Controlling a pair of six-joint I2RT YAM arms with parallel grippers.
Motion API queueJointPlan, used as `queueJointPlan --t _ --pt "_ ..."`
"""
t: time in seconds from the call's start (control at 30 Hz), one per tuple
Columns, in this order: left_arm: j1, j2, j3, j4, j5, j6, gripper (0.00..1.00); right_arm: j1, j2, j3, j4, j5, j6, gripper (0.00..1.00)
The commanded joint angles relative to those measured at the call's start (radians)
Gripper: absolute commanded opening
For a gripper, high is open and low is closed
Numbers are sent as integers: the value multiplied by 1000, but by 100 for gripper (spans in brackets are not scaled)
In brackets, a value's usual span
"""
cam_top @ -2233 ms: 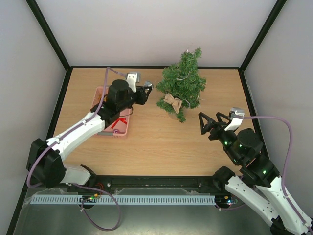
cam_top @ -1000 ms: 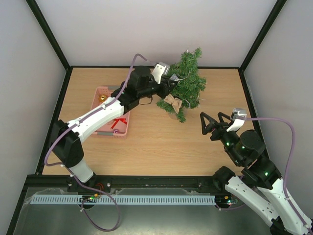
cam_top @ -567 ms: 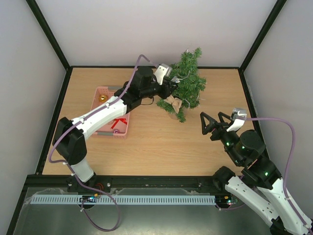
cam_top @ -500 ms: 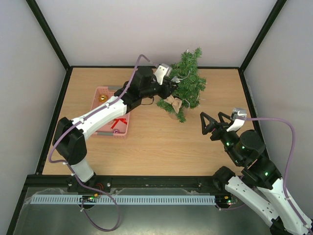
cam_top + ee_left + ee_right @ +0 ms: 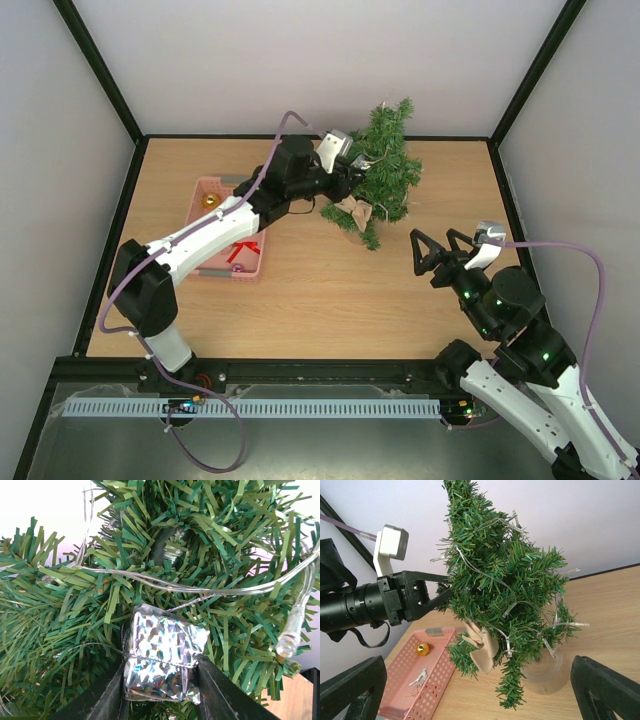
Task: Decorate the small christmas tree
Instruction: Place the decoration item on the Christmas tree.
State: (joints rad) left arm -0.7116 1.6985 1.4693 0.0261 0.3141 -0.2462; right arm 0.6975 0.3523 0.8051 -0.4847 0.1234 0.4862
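Basket (image 5: 240,273) left of small christmas tree (image 5: 385,165), parcel (image 5: 162,652) among its branches.

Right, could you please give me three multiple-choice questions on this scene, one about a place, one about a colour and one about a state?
1. Seen from above, where is the basket relative to the tree? A) left of it B) right of it C) behind it
2. What colour is the parcel in the left gripper? A) red B) silver C) blue
3. How is the right gripper? A) shut on a ball B) shut on a branch C) open and empty
Answers: 1 A, it lies left of the tree; 2 B, shiny silver foil shows between the fingers; 3 C, it gapes wide with nothing in it.
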Motion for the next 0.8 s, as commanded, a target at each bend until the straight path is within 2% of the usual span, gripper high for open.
queueJointPlan --t 0.0,0.33,0.6,0.77 --pt "-9 18 26 -7 6 14 35 -3 -13 23 11 9 -10 99" --pt "-11 30 38 -27 -7 22 36 -3 -13 26 11 7 -11 99" --pt "-11 19 66 -57 7 24 48 -3 -6 23 16 -3 -11 99" --pt "-11 -2 67 -61 5 24 51 -3 -1 19 25 -7 -13 99"
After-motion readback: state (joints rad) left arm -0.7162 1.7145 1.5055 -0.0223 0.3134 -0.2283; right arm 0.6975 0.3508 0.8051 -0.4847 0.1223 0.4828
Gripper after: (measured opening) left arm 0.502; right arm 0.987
